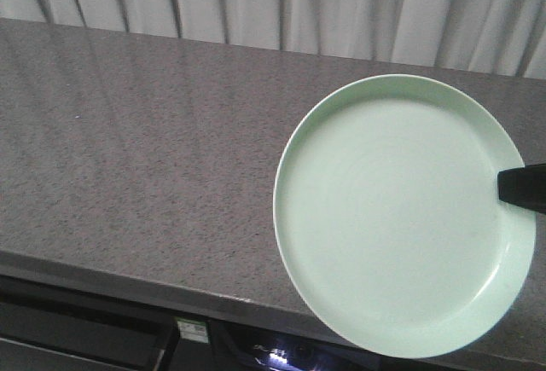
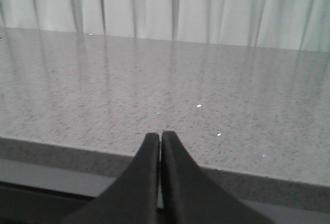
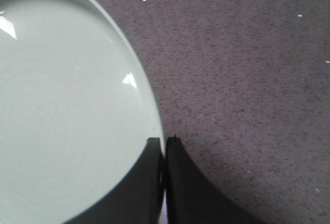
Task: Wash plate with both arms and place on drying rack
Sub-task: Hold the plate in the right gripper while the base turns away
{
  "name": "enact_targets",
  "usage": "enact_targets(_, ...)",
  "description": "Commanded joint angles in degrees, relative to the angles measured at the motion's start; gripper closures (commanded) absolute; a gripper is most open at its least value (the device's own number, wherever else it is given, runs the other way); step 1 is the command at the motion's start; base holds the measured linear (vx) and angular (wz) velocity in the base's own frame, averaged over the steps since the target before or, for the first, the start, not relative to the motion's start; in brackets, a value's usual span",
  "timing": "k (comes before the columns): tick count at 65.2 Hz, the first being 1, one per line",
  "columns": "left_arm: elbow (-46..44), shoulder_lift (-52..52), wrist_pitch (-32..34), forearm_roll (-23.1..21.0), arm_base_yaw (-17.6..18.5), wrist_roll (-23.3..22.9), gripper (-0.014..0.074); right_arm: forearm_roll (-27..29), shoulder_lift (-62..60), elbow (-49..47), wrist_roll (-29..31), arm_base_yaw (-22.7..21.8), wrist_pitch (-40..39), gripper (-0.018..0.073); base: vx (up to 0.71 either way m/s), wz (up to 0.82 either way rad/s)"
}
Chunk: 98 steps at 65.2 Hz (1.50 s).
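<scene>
The pale mint-green plate (image 1: pixel 397 217) is held above the speckled grey countertop (image 1: pixel 128 149), overhanging its front edge at the right. My right gripper (image 3: pixel 164 140) is shut on the plate's rim (image 3: pixel 154 116), one finger over the plate's face and the other behind it; in the front view one black finger (image 1: pixel 522 188) shows at the plate's right edge. My left gripper (image 2: pixel 160 135) is shut with nothing between its fingers, low in front of the counter edge. The drying rack is out of view.
A pale curtain (image 1: pixel 341 4) hangs behind the countertop. The counter's front edge (image 1: pixel 102 269) runs along the bottom, with dark cabinet fronts (image 1: pixel 77 328) below it.
</scene>
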<state>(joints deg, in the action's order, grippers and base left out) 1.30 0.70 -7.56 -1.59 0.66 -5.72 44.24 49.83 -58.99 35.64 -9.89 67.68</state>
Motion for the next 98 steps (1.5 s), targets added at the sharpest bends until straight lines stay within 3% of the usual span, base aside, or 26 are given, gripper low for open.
enact_targets(1,1.33,0.82,3.89,-0.06,0.40,-0.55,0.0603,3.04,-0.38,-1.36,0.44,-0.37,-2.22,0.0566,-0.09,0.48)
enact_targets(98,1.33,0.82,3.89,-0.06,0.40,-0.55,0.0603,3.04,-0.38,-1.36,0.44,-0.37,-2.10,0.0566,-0.10,0.61)
